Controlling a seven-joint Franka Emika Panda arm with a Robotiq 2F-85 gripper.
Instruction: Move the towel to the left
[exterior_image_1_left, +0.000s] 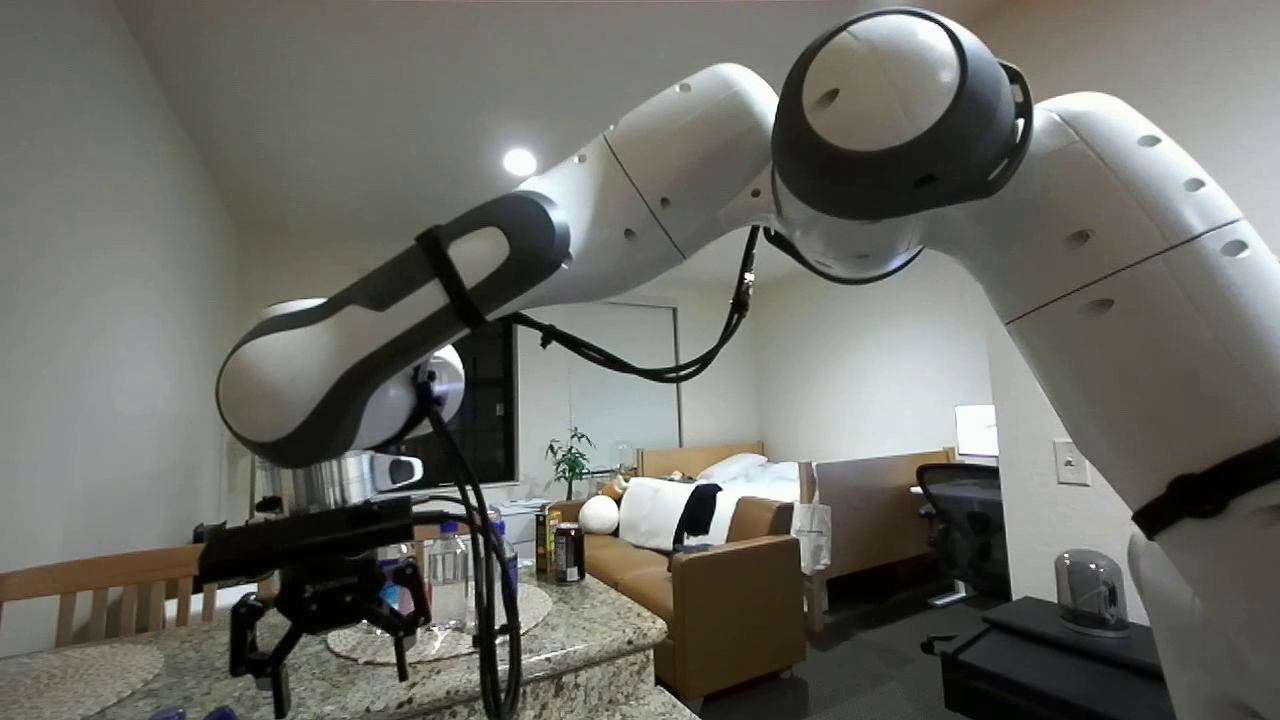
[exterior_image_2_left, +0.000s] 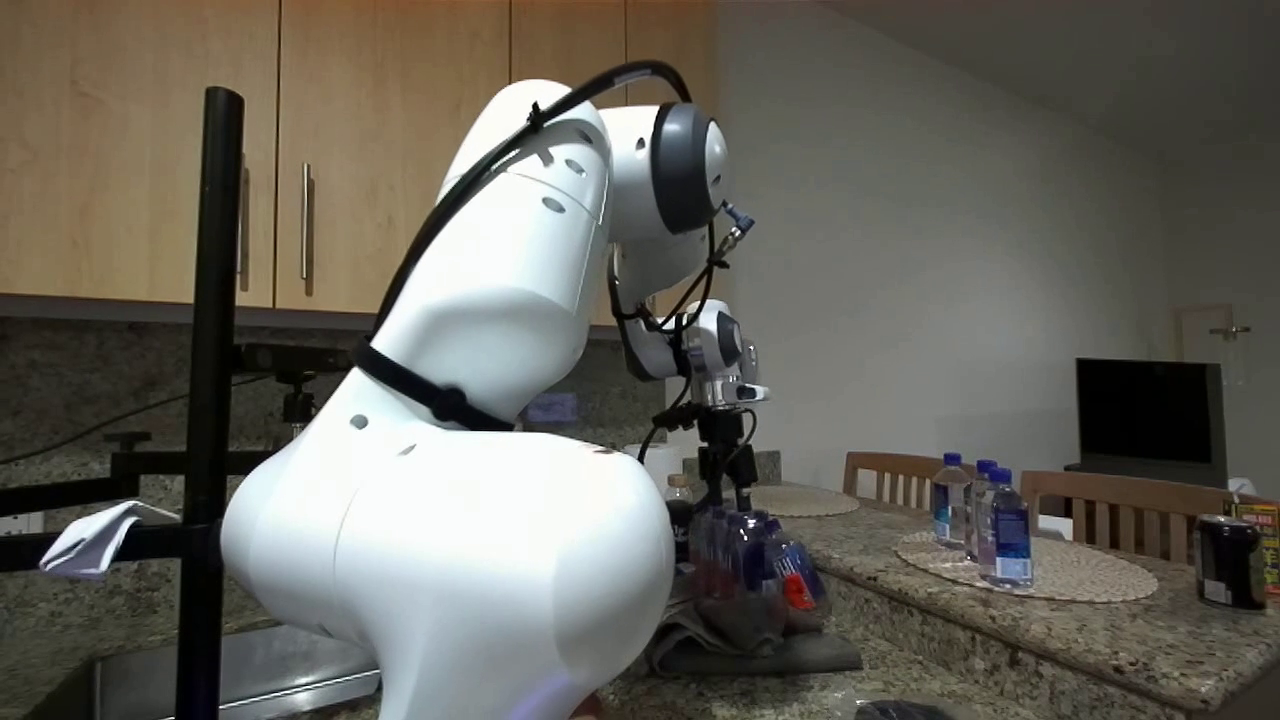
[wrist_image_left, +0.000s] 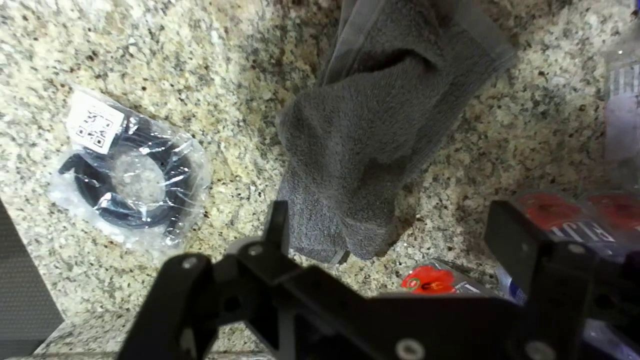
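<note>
A crumpled dark grey towel (wrist_image_left: 360, 135) lies on the speckled granite counter (wrist_image_left: 240, 75), in the upper middle of the wrist view. In an exterior view the towel (exterior_image_2_left: 800, 655) lies low on the counter, partly behind the arm's base. My gripper (wrist_image_left: 392, 220) is open, with nothing between its fingers. In the wrist view the left finger overlaps the towel's near left edge, and the right finger is over the bottles. In an exterior view the gripper (exterior_image_1_left: 340, 675) hangs pointing down with its fingers spread. In an exterior view the gripper (exterior_image_2_left: 728, 490) shows above the bottles and towel.
A plastic bag with a coiled black cable (wrist_image_left: 140, 185) lies left of the towel. Several water bottles (exterior_image_2_left: 745, 550) stand by the towel. A raised ledge carries more bottles (exterior_image_2_left: 1010, 530) on a woven mat (exterior_image_2_left: 1110, 580), and a dark can (exterior_image_2_left: 1228, 562). A sink (exterior_image_2_left: 290, 670) is beside the base.
</note>
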